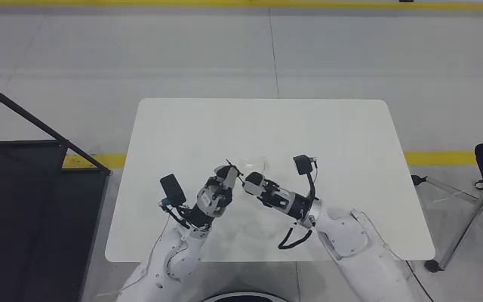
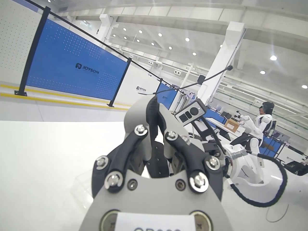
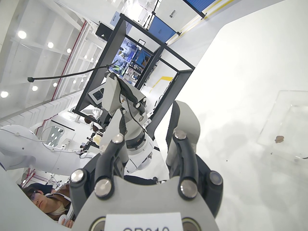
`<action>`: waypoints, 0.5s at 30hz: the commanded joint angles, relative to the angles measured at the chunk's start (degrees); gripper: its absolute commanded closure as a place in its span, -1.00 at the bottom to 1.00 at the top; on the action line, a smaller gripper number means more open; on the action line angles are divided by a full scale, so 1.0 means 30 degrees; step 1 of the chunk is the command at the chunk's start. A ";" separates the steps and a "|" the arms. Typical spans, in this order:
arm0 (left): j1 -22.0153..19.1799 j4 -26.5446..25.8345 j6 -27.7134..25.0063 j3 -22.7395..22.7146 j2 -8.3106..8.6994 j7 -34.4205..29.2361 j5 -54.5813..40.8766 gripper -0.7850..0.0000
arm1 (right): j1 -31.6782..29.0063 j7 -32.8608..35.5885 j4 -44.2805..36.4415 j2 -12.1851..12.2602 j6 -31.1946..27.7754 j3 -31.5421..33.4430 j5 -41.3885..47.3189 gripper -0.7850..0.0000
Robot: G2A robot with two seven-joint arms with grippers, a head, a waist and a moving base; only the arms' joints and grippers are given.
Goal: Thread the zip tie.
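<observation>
Left gripper (image 2: 154,102): clamped on zip tie (image 2: 204,76), which projects past its tips. Right gripper (image 3: 148,111): wide, close opposite. Clear tray (image 1: 258,161) just beyond both; counter (image 1: 339,151) edges well apart.

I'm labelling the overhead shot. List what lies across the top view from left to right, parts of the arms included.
In order: left arm's wrist camera → left gripper, shut on the zip tie → right gripper, open → right arm's wrist camera. The clear tray overlaps the grippers, so it is left out.
</observation>
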 commanded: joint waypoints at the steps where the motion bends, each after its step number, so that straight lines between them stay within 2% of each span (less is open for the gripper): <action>1: -0.0007 0.0044 -0.0042 -0.0014 -0.0012 0.0026 0.0030 1.00 | -0.0021 0.0040 0.0000 -0.0001 -0.0063 0.0015 0.0067 0.15; 9: -0.0051 0.0191 -0.0058 -0.0026 -0.0069 0.0341 0.0413 1.00 | -0.0030 0.0314 0.0021 -0.0009 -0.0204 0.0041 0.0427 0.28; 15: -0.0093 0.0318 -0.0279 -0.0023 -0.0100 0.0502 0.0633 1.00 | -0.0008 0.0530 -0.0042 -0.0005 -0.0116 0.0098 0.0600 0.29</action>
